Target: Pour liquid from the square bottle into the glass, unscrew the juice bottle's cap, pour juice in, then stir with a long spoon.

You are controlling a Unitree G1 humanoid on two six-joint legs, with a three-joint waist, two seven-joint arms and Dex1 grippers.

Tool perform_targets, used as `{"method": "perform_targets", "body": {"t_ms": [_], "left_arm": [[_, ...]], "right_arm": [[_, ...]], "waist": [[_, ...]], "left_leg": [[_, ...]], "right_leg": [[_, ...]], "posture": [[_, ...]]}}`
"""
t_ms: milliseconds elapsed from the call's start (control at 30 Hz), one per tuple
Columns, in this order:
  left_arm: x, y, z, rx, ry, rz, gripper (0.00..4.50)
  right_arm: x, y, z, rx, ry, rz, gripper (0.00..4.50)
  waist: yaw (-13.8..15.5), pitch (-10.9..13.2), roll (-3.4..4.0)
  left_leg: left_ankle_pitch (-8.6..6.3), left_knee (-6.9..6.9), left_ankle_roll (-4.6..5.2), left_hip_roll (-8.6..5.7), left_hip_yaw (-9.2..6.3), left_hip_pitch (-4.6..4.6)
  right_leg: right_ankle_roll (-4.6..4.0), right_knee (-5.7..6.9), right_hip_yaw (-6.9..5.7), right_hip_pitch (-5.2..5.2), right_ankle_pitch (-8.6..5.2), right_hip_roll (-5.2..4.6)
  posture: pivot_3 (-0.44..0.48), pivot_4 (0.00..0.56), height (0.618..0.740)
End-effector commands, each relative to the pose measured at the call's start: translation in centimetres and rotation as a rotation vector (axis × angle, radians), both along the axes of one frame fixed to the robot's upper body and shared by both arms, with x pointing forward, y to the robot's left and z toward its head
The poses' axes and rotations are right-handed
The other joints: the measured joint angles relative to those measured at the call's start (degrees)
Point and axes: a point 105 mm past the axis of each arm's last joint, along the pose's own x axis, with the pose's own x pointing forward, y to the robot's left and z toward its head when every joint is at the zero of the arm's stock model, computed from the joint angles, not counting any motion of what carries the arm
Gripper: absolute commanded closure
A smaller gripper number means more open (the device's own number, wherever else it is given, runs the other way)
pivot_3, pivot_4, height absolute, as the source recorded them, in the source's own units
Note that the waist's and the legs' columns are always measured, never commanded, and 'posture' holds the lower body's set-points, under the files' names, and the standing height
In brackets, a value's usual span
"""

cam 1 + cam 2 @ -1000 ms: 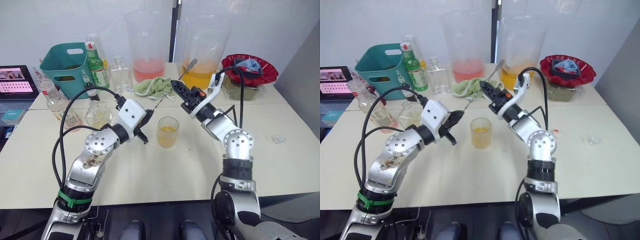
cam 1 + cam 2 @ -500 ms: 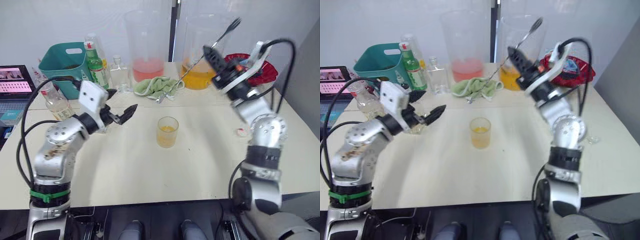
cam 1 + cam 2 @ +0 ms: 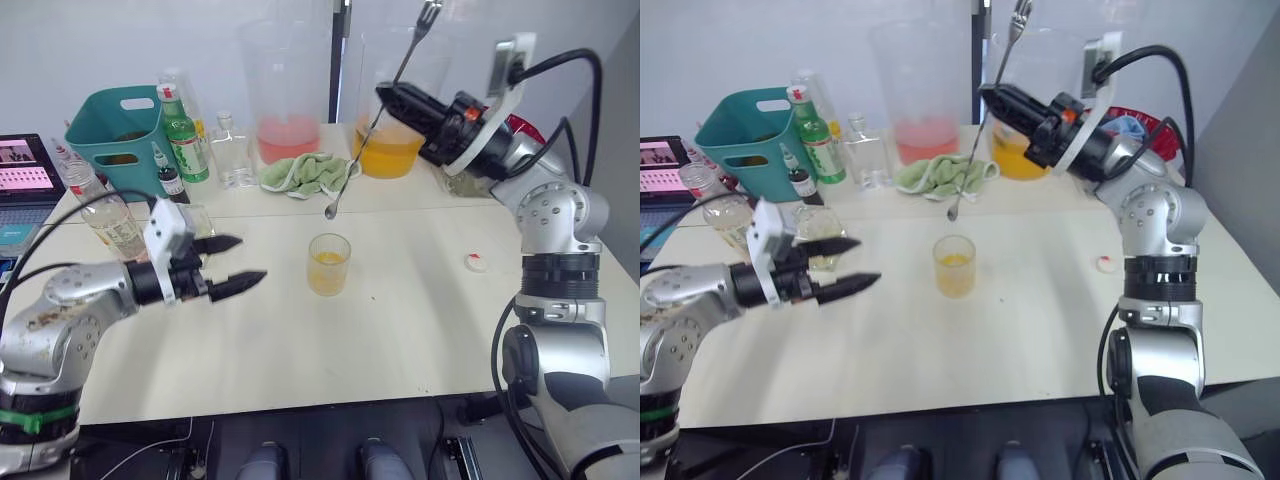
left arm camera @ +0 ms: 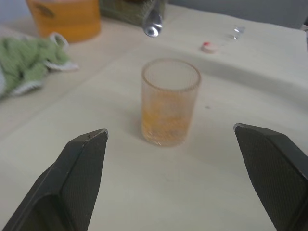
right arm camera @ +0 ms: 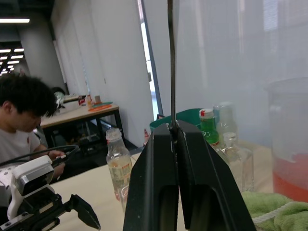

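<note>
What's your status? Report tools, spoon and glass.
Right tool shut on long spoon, bowl hanging above glass. Left tool open, empty, beside glass. Glass holds orange liquid. Nothing between spoon and glass.

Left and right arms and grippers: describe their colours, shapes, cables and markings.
Both arms are silver metal with rounded joints, with looping black cables. The left gripper has a white boxy wrist block and two black pointed fingers; its arm wears a green band. The right gripper is black with orange marks and a white bracket.

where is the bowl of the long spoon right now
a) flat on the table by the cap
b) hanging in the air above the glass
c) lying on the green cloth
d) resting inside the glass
b: the right end effector is shut on the long spoon, whose bowl hangs clear above the glass.
</note>
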Motion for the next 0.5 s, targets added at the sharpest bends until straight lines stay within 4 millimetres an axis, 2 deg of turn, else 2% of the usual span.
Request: {"method": "perform_targets", "body": {"t_ms": [33, 367, 500], "left_arm": [[-0.7, -0.6, 0.9, -0.010, -0.050, -0.023, 0.05], [-1.0, 0.9, -0.3, -0.006, -0.008, 0.056, 0.05], [-0.8, 0.9, -2.3, 0.088, 0.039, 0.056, 0.05]], "right_arm": [[-0.8, 0.9, -0.5, -0.069, -0.086, 0.019, 4.50], [-0.9, 2.4, -3.4, -0.229, -0.159, 0.001, 4.50], [-0.9, 2.5, -4.7, -0.277, -0.143, 0.019, 4.50]], "waist": [[0.26, 0.00, 0.00], [-0.06, 0.00, 0.00], [0.13, 0.00, 0.00]], "left_leg": [[0.00, 0.02, 0.00, -0.01, -0.01, 0.00], [0.00, 0.03, -0.01, -0.02, 0.00, 0.01], [0.00, 0.03, -0.01, -0.04, 0.00, 0.03]], "right_leg": [[0.00, 0.00, -0.01, 0.02, 0.00, -0.01], [-0.01, 0.02, -0.01, -0.03, 0.00, 0.00], [-0.01, 0.00, -0.01, 0.00, 0.01, -0.02]], "posture": [[0.000, 0.150, 0.740], [0.000, 0.150, 0.740], [0.000, 0.150, 0.740]]}}
